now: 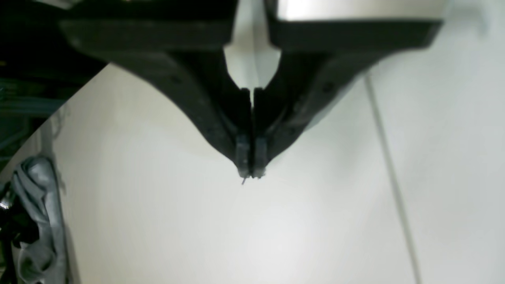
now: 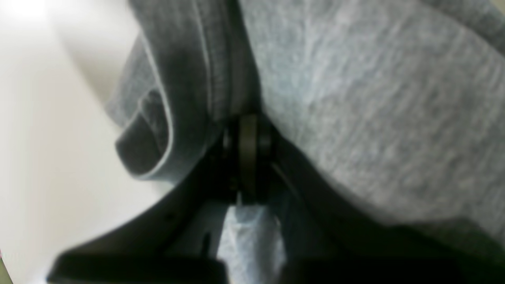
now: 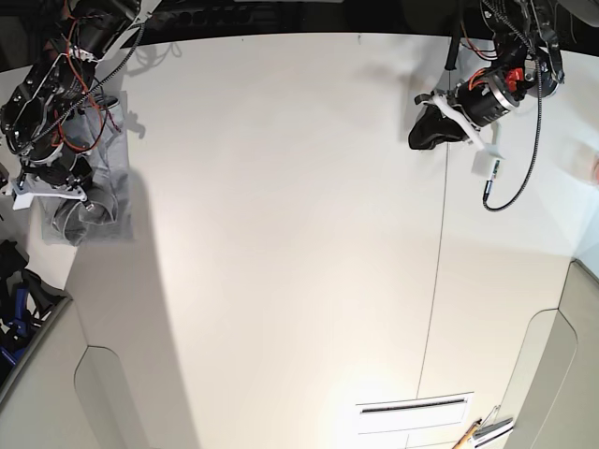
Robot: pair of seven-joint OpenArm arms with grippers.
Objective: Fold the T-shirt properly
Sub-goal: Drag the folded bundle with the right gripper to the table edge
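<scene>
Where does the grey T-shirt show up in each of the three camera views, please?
Left wrist: the T-shirt hangs bunched at the lower left edge, far from the shut left gripper.
Right wrist: it fills most of the picture, pinched in the right gripper.
Base: a crumpled bundle at the far left edge, under the right arm.
Shared landmark: the white table, with its seam line visible in the left wrist and base views.

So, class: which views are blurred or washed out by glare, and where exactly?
Left wrist view: the left gripper is soft-edged, and the table glares white beneath it. Right wrist view: the T-shirt is blurred at close range, with the upper left corner overexposed. Base view: sharp, with a bright patch low on the table.
</scene>
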